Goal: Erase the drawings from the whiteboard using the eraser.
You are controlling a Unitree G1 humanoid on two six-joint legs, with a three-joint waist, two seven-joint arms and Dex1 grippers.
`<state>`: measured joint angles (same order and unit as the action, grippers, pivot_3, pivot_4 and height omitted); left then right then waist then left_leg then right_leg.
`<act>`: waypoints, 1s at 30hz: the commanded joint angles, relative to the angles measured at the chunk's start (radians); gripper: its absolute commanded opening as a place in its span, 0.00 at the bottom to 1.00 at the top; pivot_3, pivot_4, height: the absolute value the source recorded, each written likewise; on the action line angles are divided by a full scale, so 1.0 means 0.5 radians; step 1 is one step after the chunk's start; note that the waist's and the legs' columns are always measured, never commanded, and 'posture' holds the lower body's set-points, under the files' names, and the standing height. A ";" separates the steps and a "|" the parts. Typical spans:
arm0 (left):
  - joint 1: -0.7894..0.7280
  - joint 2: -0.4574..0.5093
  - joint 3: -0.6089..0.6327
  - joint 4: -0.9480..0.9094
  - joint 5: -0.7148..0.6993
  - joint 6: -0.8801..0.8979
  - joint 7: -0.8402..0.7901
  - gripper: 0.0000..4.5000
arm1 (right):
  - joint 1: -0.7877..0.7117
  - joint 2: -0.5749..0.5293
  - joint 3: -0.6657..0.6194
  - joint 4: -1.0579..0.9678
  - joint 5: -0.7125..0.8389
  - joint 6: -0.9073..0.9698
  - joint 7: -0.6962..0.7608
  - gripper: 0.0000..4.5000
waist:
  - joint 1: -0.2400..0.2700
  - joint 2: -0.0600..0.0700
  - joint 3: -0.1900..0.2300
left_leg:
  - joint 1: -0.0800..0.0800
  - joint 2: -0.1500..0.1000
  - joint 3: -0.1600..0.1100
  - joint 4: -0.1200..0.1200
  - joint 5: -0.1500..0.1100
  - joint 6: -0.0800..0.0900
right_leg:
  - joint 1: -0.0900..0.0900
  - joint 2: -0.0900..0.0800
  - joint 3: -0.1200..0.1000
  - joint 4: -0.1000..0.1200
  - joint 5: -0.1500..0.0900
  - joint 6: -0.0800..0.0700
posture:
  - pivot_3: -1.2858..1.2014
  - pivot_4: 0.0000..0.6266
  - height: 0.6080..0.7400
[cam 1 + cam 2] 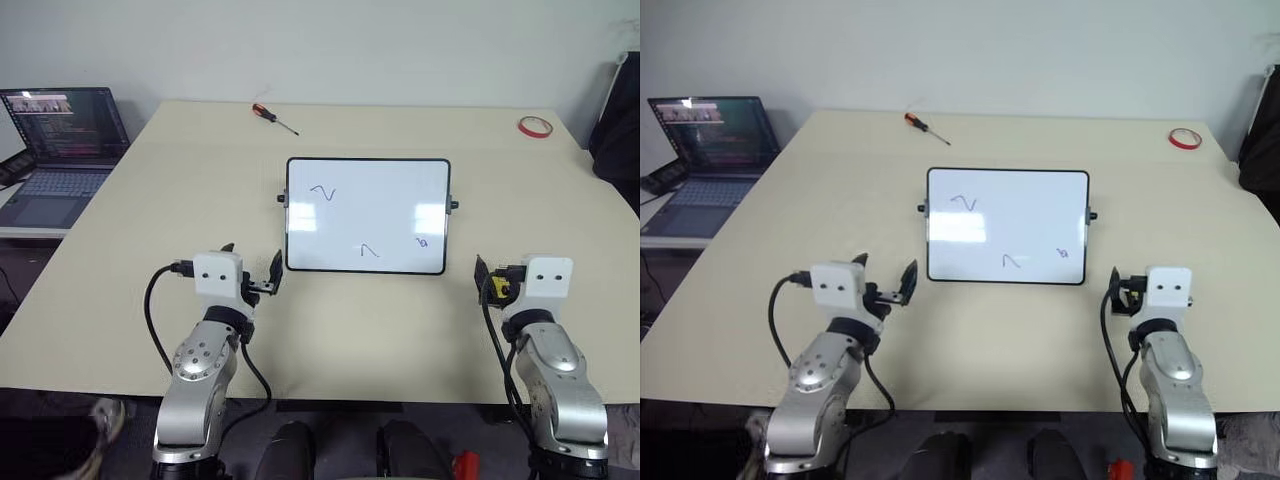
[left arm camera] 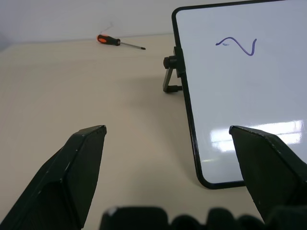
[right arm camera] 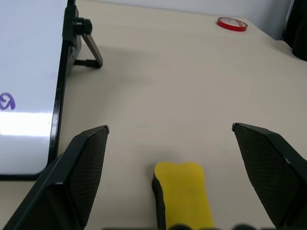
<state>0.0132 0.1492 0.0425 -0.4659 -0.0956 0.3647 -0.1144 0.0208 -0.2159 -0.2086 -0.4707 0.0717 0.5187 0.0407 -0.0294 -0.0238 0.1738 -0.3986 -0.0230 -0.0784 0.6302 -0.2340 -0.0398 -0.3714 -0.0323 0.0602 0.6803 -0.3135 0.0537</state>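
Nothing is erased yet: all 3 drawings are on the whiteboard (image 1: 367, 215), a dark zigzag (image 1: 323, 192) near its upper left, a second zigzag (image 1: 368, 250) low in the middle, and a blue curl (image 1: 421, 242) low on the right. The board stands propped on small side legs in the middle of the counter (image 1: 150, 220).

The eraser (image 3: 184, 194), a small yellow block, lies on the counter in front of the right gripper (image 3: 177, 182), between its 2 fingers (image 3: 79, 177) but touching neither, just off the board's lower right corner. Those fingers are spread wide apart, so the eraser is not gripped. Judging from this, the whole job is left: grasp the eraser, carry it to the board, wipe each of the 3 marks.

The left gripper (image 2: 168, 182) hovers near the board's lower left corner, pointing forward and roughly level, its fingers (image 2: 72, 177) wide apart and empty. The right arm is held the same way, forearm forward, gripper level above the counter.

A screwdriver (image 1: 273, 117) and a red tape ring (image 1: 535, 126) lie at the far edge, a laptop (image 1: 60, 150) off to the left.
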 commanded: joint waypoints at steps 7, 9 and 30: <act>0.041 -0.015 0.007 -0.123 0.004 -0.038 0.039 1.00 | -0.094 -0.025 -0.003 -0.056 0.011 0.011 0.033 1.00 | -0.004 0.000 0.000 | 0.001 0.001 0.000 -0.001 0.000 0.000 | 0.000 0.002 0.001 0.001 0.000 0.000 | 0.52 0.24 1.00; 0.019 -0.018 -0.019 -0.087 -0.003 -0.055 0.022 1.00 | -0.087 -0.023 -0.023 -0.077 0.008 0.016 0.025 1.00 | -0.001 0.000 0.000 | 0.001 0.001 0.000 0.000 0.000 0.000 | 0.000 0.002 0.001 0.000 0.000 0.000 | 0.52 0.24 1.00; -0.233 0.024 0.006 0.199 -0.019 -0.200 -0.088 1.00 | -0.029 0.054 -0.046 -0.114 -0.009 -0.035 -0.057 1.00 | -0.001 0.000 0.000 | 0.000 0.001 0.000 0.000 0.000 0.000 | -0.001 0.002 0.000 0.000 0.000 0.000 | 0.52 0.24 1.00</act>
<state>-0.0929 0.1576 0.0479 -0.3413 -0.1009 0.2908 -0.1503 0.0107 -0.1868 -0.2146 -0.4814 0.0673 0.5276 0.0178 -0.0297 -0.0236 0.1737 -0.3983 -0.0226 -0.0783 0.6299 -0.2340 -0.0399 -0.3718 -0.0314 0.0604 0.6804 -0.3136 0.0536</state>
